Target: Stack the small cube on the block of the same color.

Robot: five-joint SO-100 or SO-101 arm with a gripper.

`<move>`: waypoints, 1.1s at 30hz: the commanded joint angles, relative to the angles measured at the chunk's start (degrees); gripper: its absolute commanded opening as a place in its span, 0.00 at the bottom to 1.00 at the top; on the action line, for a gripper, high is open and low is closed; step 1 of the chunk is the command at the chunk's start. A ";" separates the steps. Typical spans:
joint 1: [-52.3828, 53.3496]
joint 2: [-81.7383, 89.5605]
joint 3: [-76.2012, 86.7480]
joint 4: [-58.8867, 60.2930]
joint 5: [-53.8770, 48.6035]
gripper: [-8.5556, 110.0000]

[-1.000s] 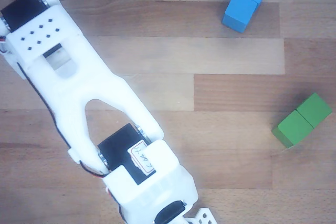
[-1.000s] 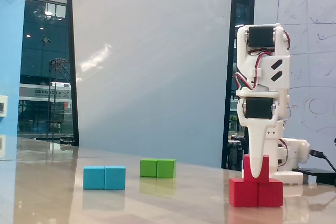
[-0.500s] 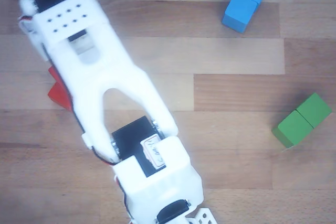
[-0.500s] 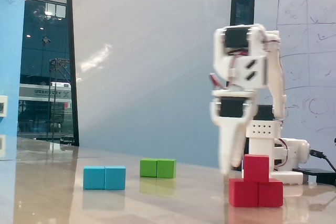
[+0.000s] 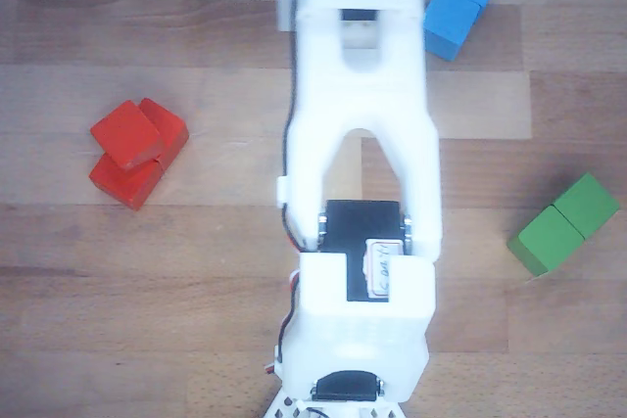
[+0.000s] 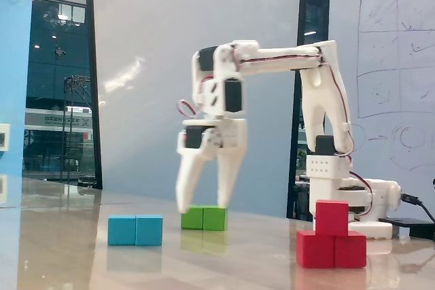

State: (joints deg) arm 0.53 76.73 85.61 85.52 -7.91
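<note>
The small cube (image 5: 126, 133) (image 6: 332, 216), red, rests on top of the red block (image 5: 124, 183) (image 6: 331, 250), sitting askew across it in the other view. My gripper (image 6: 203, 203) hangs open and empty in the fixed view, well left of the red stack. Its fingertips sit just above table height, in line with the green block (image 6: 204, 218). In the other view my white arm (image 5: 358, 144) runs up the middle and hides the fingers beneath it.
A blue block (image 5: 456, 2) (image 6: 135, 229) lies at the top right of the other view, beside the arm's wrist. The green block (image 5: 563, 225) lies at the right edge. The arm's base (image 6: 353, 198) stands behind the red stack.
The arm has swung away from the red stack, leftward in the fixed view and rightward in the other view. The small cube stays on the block, let go, and the fingers now stand apart.
</note>
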 commanded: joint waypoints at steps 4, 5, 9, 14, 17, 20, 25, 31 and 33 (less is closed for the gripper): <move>5.54 11.25 3.69 -1.32 -0.70 0.31; 5.62 13.10 5.27 -1.76 -0.70 0.31; 3.60 19.69 13.01 -5.89 -0.62 0.29; 1.85 27.33 23.38 -13.10 0.00 0.20; 1.93 31.64 29.36 -17.67 -0.44 0.14; 2.11 36.56 35.33 -21.01 -0.53 0.08; 2.11 45.70 45.88 -24.35 -0.44 0.07; 2.11 60.12 60.12 -28.74 -0.09 0.08; 2.11 64.95 65.13 -30.59 -0.09 0.08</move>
State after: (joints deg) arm 2.46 131.48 145.02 58.45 -8.35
